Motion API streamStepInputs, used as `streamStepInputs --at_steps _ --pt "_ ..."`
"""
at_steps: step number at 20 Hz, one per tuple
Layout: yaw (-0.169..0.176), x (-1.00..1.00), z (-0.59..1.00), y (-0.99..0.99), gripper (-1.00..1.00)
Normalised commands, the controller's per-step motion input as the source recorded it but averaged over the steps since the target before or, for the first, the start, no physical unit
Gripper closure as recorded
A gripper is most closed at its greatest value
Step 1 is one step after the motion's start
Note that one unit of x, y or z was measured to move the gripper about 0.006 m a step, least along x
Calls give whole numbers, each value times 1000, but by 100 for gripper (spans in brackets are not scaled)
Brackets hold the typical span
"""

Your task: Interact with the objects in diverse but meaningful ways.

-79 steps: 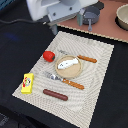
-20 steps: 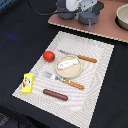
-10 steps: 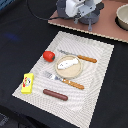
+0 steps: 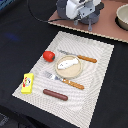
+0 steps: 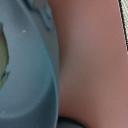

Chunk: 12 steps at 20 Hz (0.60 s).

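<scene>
The gripper [image 4: 90, 23] hangs over a pinkish board [image 4: 107, 25] beyond the woven mat [image 4: 95, 75] — its jaws are open. The wrist view shows a grey-blue pan with something yellow-green in it against that pink, very close. Well away from the gripper on the mat lie the flat white fish [image 4: 68, 63] on the round tan plate [image 4: 70, 71], the red tomato [image 4: 48, 55], brown sausage [image 4: 55, 94] and yellow rectangular box [image 4: 28, 83].

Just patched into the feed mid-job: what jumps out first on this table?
A pale placemat set like a dinner place: a flat white fish on a round tan plate, knife and fork on either side. A red tomato sits near the mat's far corner on the exterior view's left; a yellow box and brown sausage lie nearer.
</scene>
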Motion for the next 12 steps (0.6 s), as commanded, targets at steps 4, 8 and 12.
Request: streamStepInputs --at_steps 4,8,12 --pt "47 -51 -103 218 -100" --pt "43 -31 -92 189 -100" --pt "39 -35 -93 166 -100"
